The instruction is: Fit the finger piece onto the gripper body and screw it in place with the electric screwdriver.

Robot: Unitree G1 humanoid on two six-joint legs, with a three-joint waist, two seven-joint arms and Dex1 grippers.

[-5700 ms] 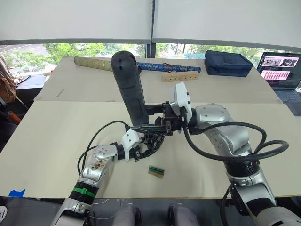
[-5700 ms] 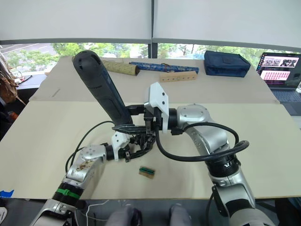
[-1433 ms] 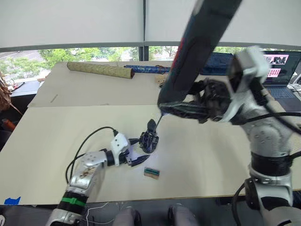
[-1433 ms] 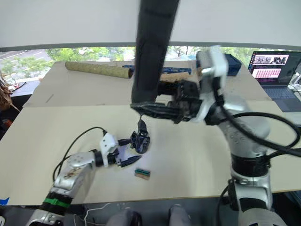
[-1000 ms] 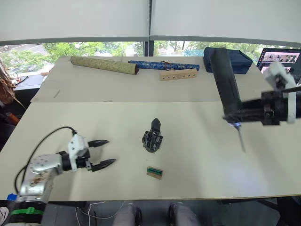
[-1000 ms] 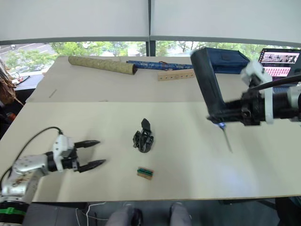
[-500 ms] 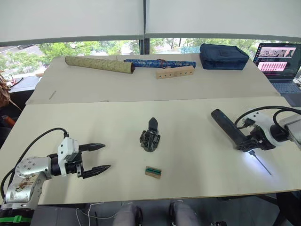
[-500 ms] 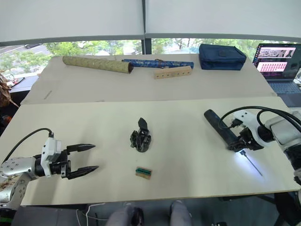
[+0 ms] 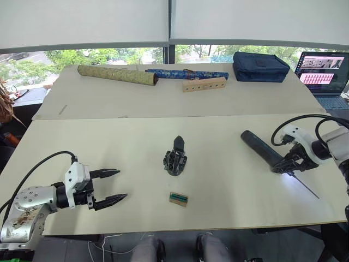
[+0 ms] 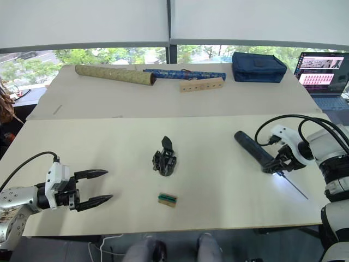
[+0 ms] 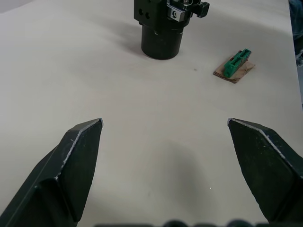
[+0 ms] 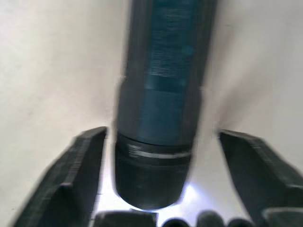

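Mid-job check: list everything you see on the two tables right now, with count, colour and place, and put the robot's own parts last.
Black gripper body with pointed black finger piece: 1, black, near table centre.
Small tan block with green top: 1, near the front edge, just in front of the gripper body.
Thick dark cylindrical electric screwdriver: 1, lying at right, light on, thin bit toward the edge.
Olive patterned roll: 1, far table, left.
Blue patterned roll: 1, far table, middle.
Wooden block with holes: 1, beside the blue roll.
Navy pouch: 1, far right.
Laptop: 1, open, far right edge.
Left claw: open, front left.
Right claw: open astride the screwdriver.
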